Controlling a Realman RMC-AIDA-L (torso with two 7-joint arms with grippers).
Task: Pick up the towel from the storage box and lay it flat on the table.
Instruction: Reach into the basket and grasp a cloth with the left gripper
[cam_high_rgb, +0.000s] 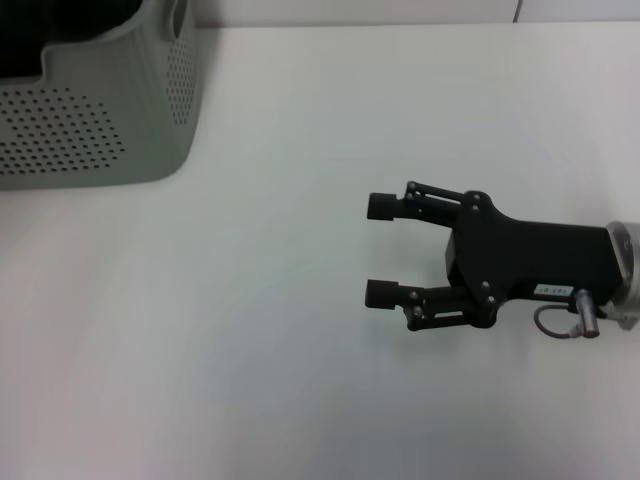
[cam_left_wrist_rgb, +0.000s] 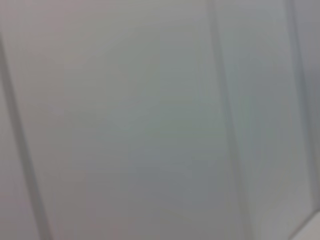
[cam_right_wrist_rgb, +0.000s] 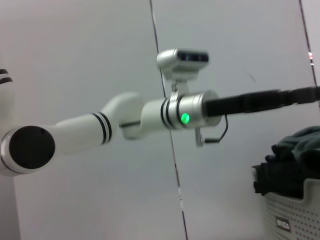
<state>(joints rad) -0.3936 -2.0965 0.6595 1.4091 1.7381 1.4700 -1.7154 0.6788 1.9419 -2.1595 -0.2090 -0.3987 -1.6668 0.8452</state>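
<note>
The storage box (cam_high_rgb: 110, 110), pale grey-green with rows of small holes, stands on the table (cam_high_rgb: 300, 330) at the far left. The right wrist view shows the towel (cam_right_wrist_rgb: 292, 162) as a dark green heap rising above the rim of the storage box (cam_right_wrist_rgb: 295, 215). My left arm (cam_right_wrist_rgb: 125, 120) reaches out level above that box, and its black gripper body (cam_right_wrist_rgb: 260, 101) runs off the picture's edge with the fingers hidden. My right gripper (cam_high_rgb: 378, 250) hovers over the table's right side, open and holding nothing, pointing toward the box.
Bare white tabletop lies between the right gripper and the box. A grey panelled wall (cam_right_wrist_rgb: 225, 40) stands behind the table. The left wrist view shows only that plain panelled surface (cam_left_wrist_rgb: 150, 125).
</note>
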